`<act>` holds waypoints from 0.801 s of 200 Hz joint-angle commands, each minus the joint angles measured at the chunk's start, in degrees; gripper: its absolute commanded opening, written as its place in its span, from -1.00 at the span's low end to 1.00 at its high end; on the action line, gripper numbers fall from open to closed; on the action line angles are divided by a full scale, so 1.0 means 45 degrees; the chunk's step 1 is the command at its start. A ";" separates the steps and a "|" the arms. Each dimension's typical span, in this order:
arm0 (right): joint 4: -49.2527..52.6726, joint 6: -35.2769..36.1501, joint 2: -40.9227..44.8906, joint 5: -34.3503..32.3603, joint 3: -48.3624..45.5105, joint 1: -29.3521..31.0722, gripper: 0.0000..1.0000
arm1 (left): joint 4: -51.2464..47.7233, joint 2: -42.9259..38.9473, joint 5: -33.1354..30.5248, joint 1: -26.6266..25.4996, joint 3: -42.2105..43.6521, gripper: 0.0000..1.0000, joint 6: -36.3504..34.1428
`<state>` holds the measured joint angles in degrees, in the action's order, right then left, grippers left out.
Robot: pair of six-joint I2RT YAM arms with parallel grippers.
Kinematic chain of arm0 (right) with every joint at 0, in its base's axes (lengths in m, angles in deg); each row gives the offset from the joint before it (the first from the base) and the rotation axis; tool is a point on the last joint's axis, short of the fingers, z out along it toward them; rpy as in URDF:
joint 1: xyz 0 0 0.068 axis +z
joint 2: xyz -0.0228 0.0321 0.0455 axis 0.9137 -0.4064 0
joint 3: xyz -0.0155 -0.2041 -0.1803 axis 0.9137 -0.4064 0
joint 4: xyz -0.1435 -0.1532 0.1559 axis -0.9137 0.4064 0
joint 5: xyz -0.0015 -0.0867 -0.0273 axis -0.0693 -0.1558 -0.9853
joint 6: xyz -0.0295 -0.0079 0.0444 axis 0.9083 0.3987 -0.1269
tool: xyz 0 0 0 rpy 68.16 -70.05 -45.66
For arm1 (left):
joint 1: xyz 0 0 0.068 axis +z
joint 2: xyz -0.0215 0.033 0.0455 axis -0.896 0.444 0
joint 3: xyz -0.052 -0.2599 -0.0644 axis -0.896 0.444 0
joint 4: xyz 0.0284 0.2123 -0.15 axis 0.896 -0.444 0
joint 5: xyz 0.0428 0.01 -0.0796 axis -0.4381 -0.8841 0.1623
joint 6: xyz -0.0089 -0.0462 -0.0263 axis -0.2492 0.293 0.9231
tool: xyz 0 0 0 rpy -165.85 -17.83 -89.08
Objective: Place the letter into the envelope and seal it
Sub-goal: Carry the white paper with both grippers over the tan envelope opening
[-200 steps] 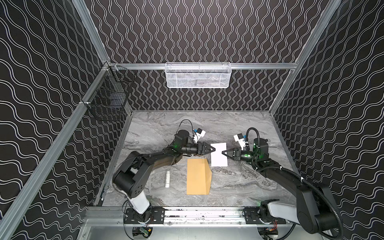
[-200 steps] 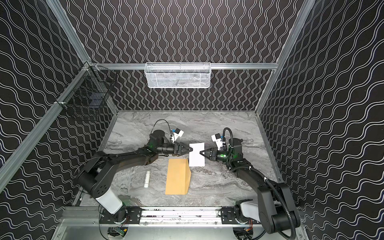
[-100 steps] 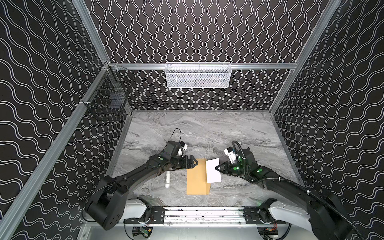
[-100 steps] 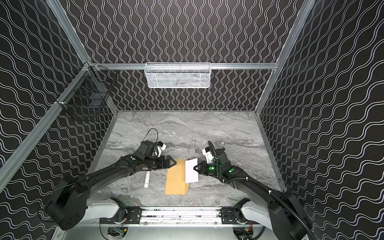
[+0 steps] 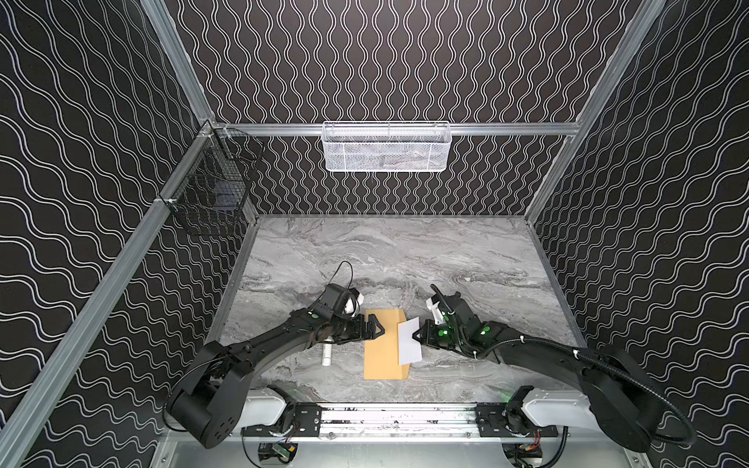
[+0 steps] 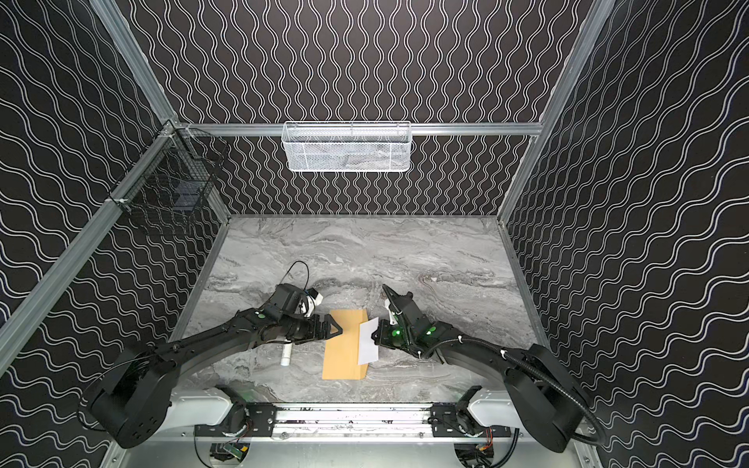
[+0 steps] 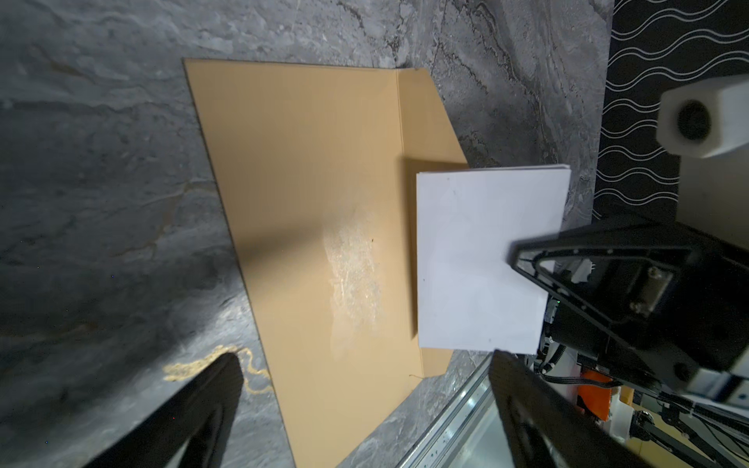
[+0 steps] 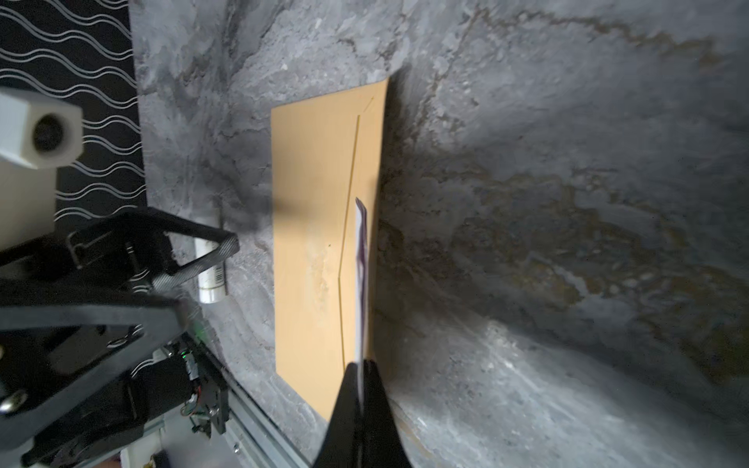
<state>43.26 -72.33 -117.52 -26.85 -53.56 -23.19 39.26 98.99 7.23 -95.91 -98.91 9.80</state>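
Note:
The tan envelope (image 5: 381, 352) (image 6: 341, 354) lies flat on the marble floor near the front, its flap (image 7: 429, 121) folded out toward the right arm. My right gripper (image 5: 415, 336) (image 6: 374, 335) (image 8: 359, 366) is shut on the white letter (image 5: 409, 342) (image 6: 368, 341) (image 7: 478, 259), held on edge (image 8: 360, 251) just above the flap side. My left gripper (image 5: 379, 327) (image 6: 338, 330) (image 7: 364, 356) stands open and empty at the envelope's left edge, low over it.
A small white cylinder (image 5: 326, 356) (image 8: 210, 279) lies left of the envelope under the left arm. A white mesh basket (image 5: 387, 148) hangs on the back wall and a black wire basket (image 5: 215, 194) on the left wall. The metal rail (image 5: 397, 417) runs along the front.
Both arms have come forward and down to the envelope. The left gripper has left the letter's edge and opened wide. The right gripper has carried the letter over the envelope's flap side.

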 commanded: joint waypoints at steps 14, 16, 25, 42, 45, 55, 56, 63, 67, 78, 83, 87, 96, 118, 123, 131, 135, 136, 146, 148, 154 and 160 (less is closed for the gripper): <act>0.0246 -0.0077 -0.0251 -0.0491 0.0229 0.0112 -1.00 | 0.1240 0.0547 0.0674 -0.0235 0.0118 0.97 0.0281; 0.0241 -0.0077 -0.0255 -0.0492 0.0236 0.0121 -1.00 | 0.1268 0.0578 0.0696 -0.0247 0.0118 0.97 0.0302; 0.0196 -0.0063 -0.0341 -0.0474 0.0225 0.0111 -1.00 | 0.1462 0.0710 0.0782 -0.0305 0.0171 0.97 0.0315; 0.0155 -0.0021 -0.0552 -0.0454 0.0275 0.0102 -1.00 | 0.1749 0.0986 0.0888 -0.0351 0.0308 0.97 0.0392; 0.0123 -0.0009 -0.0603 -0.0417 0.0282 0.0110 -1.00 | 0.1772 0.1037 0.0893 -0.0353 0.0313 0.97 0.0386; 0.0067 0.0011 -0.0714 -0.0392 0.0322 0.0121 -1.00 | 0.1769 0.1124 0.0871 -0.0382 0.0328 0.97 0.0370; 0.0062 0.0006 -0.0729 -0.0394 0.0332 0.0116 -1.00 | 0.1773 0.1133 0.0868 -0.0385 0.0330 0.97 0.0362; 0.0040 0.0018 -0.0815 -0.0356 0.0334 0.0112 -1.00 | 0.1829 0.1179 0.0887 -0.0387 0.0351 0.97 0.0372; 0.0020 0.0030 -0.0855 -0.0336 0.0342 0.0113 -1.00 | 0.1826 0.1191 0.0895 -0.0397 0.0369 0.97 0.0353; 0.0037 0.0050 -0.0933 -0.0336 0.0380 0.0116 -1.00 | 0.1819 0.1198 0.0842 -0.0407 0.0408 0.97 0.0336; 0.0053 0.0051 -0.0966 -0.0344 0.0398 0.0116 -1.00 | 0.1850 0.1196 0.0837 -0.0407 0.0445 0.97 0.0354; 0.0039 0.0076 -0.0977 -0.0355 0.0402 0.0130 -1.00 | 0.1856 0.1215 0.0831 -0.0410 0.0467 0.97 0.0354; 0.0057 0.0087 -0.1026 -0.0353 0.0420 0.0131 -1.00 | 0.1928 0.1220 0.0842 -0.0419 0.0522 0.97 0.0388; 0.0000 0.0100 -0.1114 -0.0337 0.0401 0.0131 -1.00 | 0.2067 0.1206 0.0919 -0.0441 0.0673 0.97 0.0450; -0.0019 0.0089 -0.1144 -0.0327 0.0402 0.0146 -1.00 | 0.2044 0.1172 0.0917 -0.0436 0.0699 0.97 0.0449; -0.0058 0.0069 -0.1174 -0.0298 0.0401 0.0150 -1.00 | 0.2007 0.1096 0.0897 -0.0441 0.0723 0.97 0.0455; -0.0077 0.0057 -0.1192 -0.0279 0.0401 0.0150 -1.00 | 0.1979 0.1059 0.0900 -0.0427 0.0741 0.97 0.0451; -0.0078 0.0058 -0.1193 -0.0278 0.0420 0.0150 -1.00 | 0.1966 0.1042 0.0902 -0.0427 0.0742 0.97 0.0461; -0.0099 0.0040 -0.1251 -0.0278 0.0435 0.0140 -1.00 | 0.1934 0.0921 0.0872 -0.0446 0.0796 0.97 0.0483; -0.0099 0.0015 -0.1266 -0.0278 0.0439 0.0148 -1.00 | 0.1920 0.0897 0.0872 -0.0446 0.0810 0.97 0.0484; -0.0099 0.0007 -0.1290 -0.0278 0.0440 0.0158 -1.00 | 0.1874 0.0805 0.0847 -0.0463 0.0831 0.97 0.0491; -0.0100 -0.0015 -0.1320 -0.0273 0.0445 0.0159 -1.00 | 0.1846 0.0739 0.0790 -0.0465 0.0858 0.97 0.0491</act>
<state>43.39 -72.11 -122.98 -28.03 -52.10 -22.62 48.04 103.25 11.38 -97.81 -95.39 11.29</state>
